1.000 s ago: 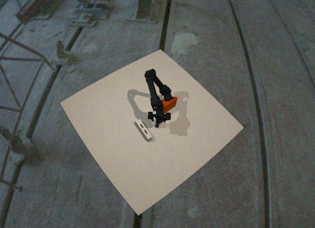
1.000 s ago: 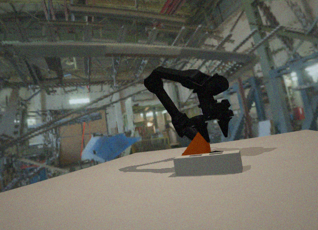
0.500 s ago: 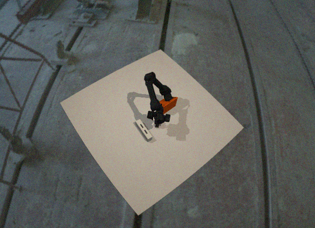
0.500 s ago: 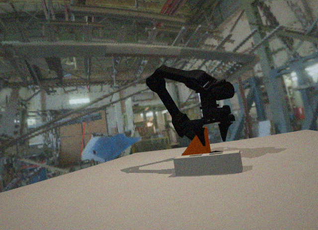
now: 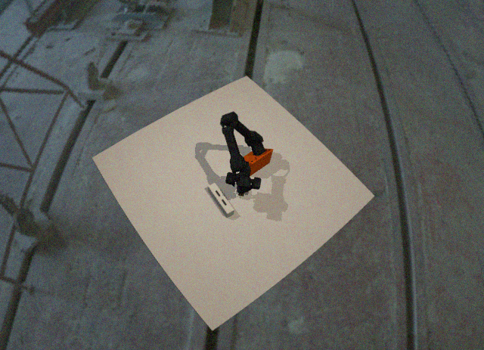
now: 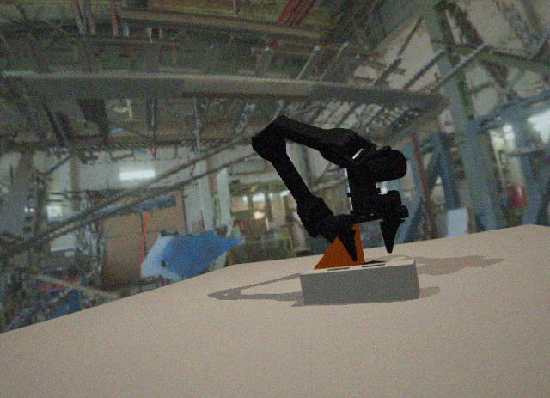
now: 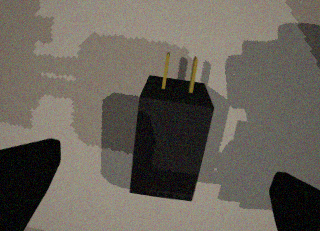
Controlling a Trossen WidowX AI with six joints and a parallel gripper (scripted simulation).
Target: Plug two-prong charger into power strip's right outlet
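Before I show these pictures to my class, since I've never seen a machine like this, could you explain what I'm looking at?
The black machine is a jointed robot arm on an orange base. One picture looks down from above, one from the side, and one from its wrist.

On the pale surface are a long power strip with two outlets and a black charger with two brass-coloured prongs. The gripper is open around the charger, holding nothing.
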